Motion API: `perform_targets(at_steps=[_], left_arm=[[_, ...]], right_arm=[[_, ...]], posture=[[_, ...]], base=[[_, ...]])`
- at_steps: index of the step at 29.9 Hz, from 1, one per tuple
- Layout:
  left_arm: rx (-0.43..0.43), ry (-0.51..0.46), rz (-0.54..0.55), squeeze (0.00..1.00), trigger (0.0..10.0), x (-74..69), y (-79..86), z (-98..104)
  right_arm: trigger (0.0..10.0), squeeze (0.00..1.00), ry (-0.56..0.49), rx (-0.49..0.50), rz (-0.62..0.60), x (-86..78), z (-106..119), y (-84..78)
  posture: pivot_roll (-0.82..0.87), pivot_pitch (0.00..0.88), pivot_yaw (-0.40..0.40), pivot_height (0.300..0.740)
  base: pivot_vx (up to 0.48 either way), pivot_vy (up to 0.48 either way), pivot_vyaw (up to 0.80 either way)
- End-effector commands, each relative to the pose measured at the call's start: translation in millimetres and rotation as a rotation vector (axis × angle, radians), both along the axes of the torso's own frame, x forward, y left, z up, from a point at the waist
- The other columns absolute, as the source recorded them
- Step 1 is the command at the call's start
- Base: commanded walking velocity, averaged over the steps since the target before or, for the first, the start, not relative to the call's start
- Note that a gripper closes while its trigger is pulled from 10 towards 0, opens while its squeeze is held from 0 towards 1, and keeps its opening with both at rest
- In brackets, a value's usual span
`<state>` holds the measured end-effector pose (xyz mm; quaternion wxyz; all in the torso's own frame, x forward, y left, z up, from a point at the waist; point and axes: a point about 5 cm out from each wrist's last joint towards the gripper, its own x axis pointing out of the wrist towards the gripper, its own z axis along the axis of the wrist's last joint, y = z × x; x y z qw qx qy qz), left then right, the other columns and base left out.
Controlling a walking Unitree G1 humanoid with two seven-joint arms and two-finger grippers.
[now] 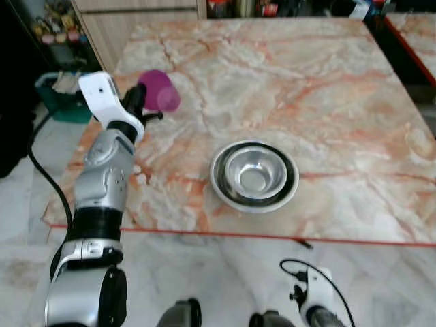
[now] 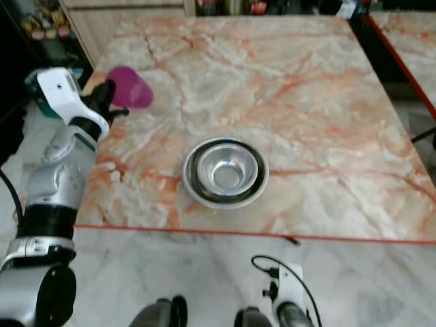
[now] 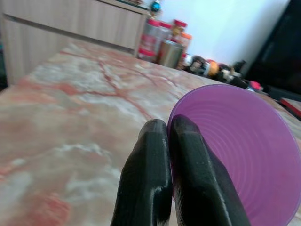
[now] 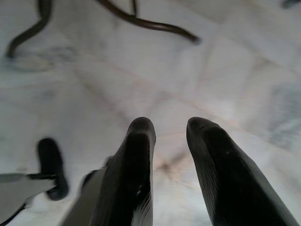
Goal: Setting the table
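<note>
Purple cup held on its side at the desk's left edge, mouth facing back toward the claw, rim pinched between the two black fingers of the left claw, which is clenched on the cup wall; left wrist view shows the ribbed inside of the cup just beside the fingertips. The cup hangs well clear of the marble. Left arm reaches up from lower left over the desk corner; a green basket sits on the floor beyond it. Moving right, near the desk's front-centre: a steel bowl nested in a wider plate, upright, well apart from the cup. Far edge of the desk carries jars & bottles, blurred. Lower right, off the desk: right claw hangs idle over the pale tiled floor, fingers parted w/ a clear gap, gripping nothing; dark metal furniture legs stand on the tiles.
</note>
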<state>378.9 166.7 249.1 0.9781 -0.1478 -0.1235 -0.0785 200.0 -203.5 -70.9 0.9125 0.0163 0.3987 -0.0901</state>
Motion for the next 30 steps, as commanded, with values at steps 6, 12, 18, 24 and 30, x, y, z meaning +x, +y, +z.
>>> perform_targets(at_steps=[6, 12, 18, 24, 30], left_arm=[[0.071, 0.047, -0.036, 0.00, 10.0, 0.0, -2.6, -0.7], [0.183, 0.205, -0.069, 0.00, 10.0, 7.4, -12.9, -15.5], [0.206, 0.268, -0.051, 0.00, 10.0, 18.1, -17.5, -8.6], [0.232, 0.334, -0.072, 0.00, 10.0, 23.9, -21.8, -1.5], [0.260, 0.390, -0.115, 0.00, 10.0, 25.4, -24.9, -1.2]], right_arm=[[10.0, 0.00, 0.027, 0.015, -0.001, -7.2, -4.9, 5.0], [10.0, 0.00, 0.030, 0.013, 0.000, -7.4, -5.1, 4.9], [10.0, 0.00, 0.030, 0.015, 0.000, -7.5, -5.1, 5.1], [10.0, 0.00, 0.030, 0.016, -0.005, -7.7, -5.3, 5.7], [10.0, 0.00, 0.031, 0.016, -0.008, -7.9, -5.5, 5.8]], posture=[[0.01, 0.198, 0.013, 0.740], [0.01, 0.197, 0.013, 0.740], [0.02, 0.199, 0.019, 0.740], [0.02, 0.198, 0.026, 0.740], [0.02, 0.198, 0.026, 0.740]], base=[[0.000, 0.000, 0.00], [0.000, 0.000, 0.00], [0.000, 0.000, 0.00], [0.000, 0.000, 0.00], [0.000, 0.000, 0.00]])
